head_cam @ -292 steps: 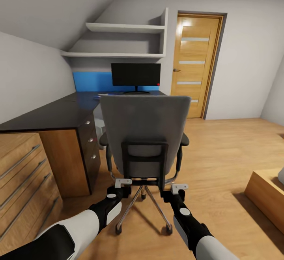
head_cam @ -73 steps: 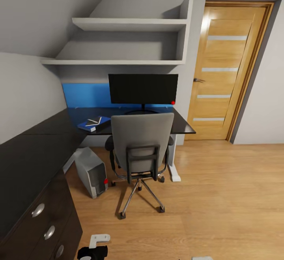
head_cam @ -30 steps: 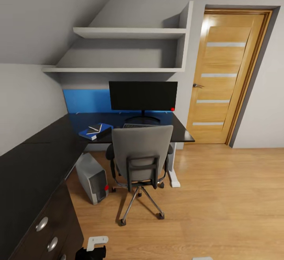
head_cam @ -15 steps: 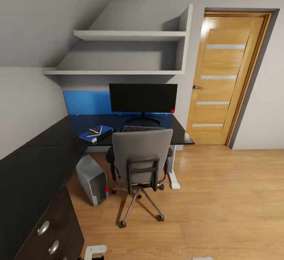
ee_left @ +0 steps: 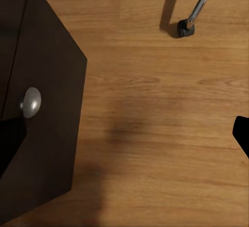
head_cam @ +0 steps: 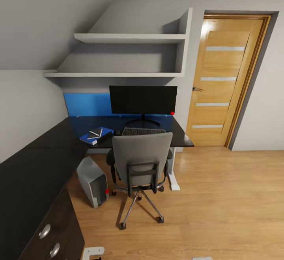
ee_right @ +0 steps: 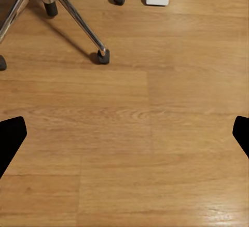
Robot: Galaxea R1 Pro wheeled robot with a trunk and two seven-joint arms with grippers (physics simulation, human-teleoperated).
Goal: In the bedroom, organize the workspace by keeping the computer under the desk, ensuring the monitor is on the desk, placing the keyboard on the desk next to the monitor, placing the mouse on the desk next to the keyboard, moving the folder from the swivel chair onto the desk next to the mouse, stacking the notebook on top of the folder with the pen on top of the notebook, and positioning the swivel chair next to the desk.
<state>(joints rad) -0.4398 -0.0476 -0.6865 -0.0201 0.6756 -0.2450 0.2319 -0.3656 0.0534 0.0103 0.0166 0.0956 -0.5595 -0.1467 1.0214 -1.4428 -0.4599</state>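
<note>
The desk [head_cam: 35,165] is carrying the monitor [head_cam: 142,100], the swivel chair [head_cam: 141,165] sitting tucked against it, computer [head_cam: 92,181] underneath. Keyboard [head_cam: 142,131] is lying before the monitor; folder [head_cam: 91,137], notebook [head_cam: 96,133], pen [head_cam: 94,133] are looking stacked. Mouse [head_cam: 117,132] seems placed. Both pincers are hanging wide apart, holding nothing, over the floor [ee_right: 155,133]; I judge it nearly finished.
</note>
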